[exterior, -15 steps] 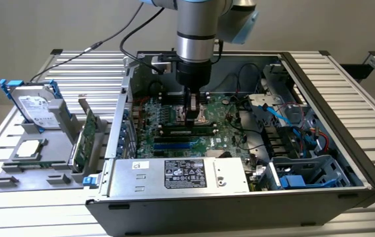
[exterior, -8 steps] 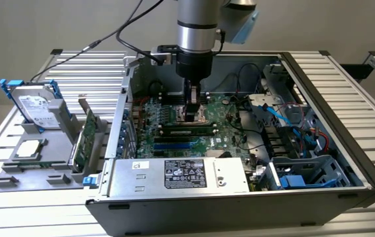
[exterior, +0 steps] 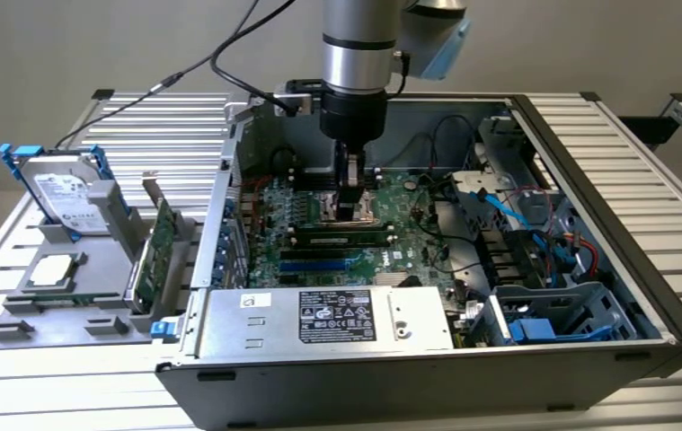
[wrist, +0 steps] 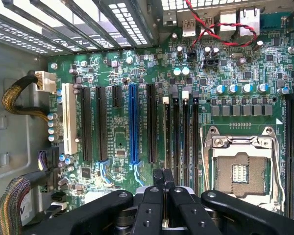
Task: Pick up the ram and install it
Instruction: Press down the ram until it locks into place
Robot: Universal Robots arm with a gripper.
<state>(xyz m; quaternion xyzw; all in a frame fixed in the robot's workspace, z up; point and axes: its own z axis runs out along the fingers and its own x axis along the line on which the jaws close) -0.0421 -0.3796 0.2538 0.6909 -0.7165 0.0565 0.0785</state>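
The ram (exterior: 343,239) is a thin green stick with black chips, standing in a memory slot on the motherboard (exterior: 316,260) inside the open computer case. In the wrist view it shows edge-on as a narrow strip (wrist: 167,137) in the slot beside the CPU socket (wrist: 240,171). My gripper (exterior: 350,214) hangs straight down inside the case, just above the stick's middle. Its black fingers (wrist: 157,178) are shut, with nothing visible between them. I cannot tell whether the tips touch the stick's top edge.
Outside the case, on the exterior view's left, a grey holder carries a silver hard drive with blue rails (exterior: 65,189), a green expansion card (exterior: 155,247) and a CPU chip (exterior: 53,269). The power supply (exterior: 329,314), drive cage (exterior: 556,314) and cables (exterior: 520,215) crowd the case.
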